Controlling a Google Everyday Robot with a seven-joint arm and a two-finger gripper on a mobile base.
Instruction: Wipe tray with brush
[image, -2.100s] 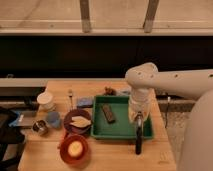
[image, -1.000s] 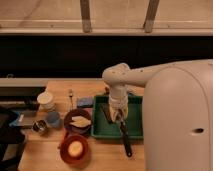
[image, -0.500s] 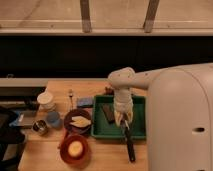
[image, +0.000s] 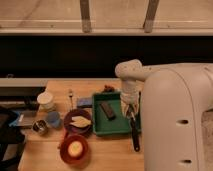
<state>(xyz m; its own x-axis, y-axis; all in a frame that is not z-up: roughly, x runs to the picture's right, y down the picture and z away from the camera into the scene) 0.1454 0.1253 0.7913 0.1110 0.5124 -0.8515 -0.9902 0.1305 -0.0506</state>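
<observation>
The green tray (image: 106, 128) lies on the wooden table, right of the middle. A dark brown block (image: 107, 110) lies inside it. My gripper (image: 129, 107) hangs over the tray's right side, pointing down, and is shut on the brush (image: 134, 131). The brush's black handle slopes from the gripper toward the table's front edge, past the tray's right front corner. Its head is hidden under the gripper. A small blue sponge (image: 84, 102) lies just left of the tray's far corner.
A dark plate with a pale item (image: 77, 121), a red bowl (image: 75, 149), a white cup (image: 46, 100), a blue cup (image: 53, 119), a small tin (image: 39, 127) and a fork (image: 71, 95) stand left of the tray. My white body (image: 175, 120) fills the right side.
The arm swung left over the tray and has come back to the tray's right side, carrying the brush with it. The block has shifted slightly back with the tray; the dishes have not moved.
</observation>
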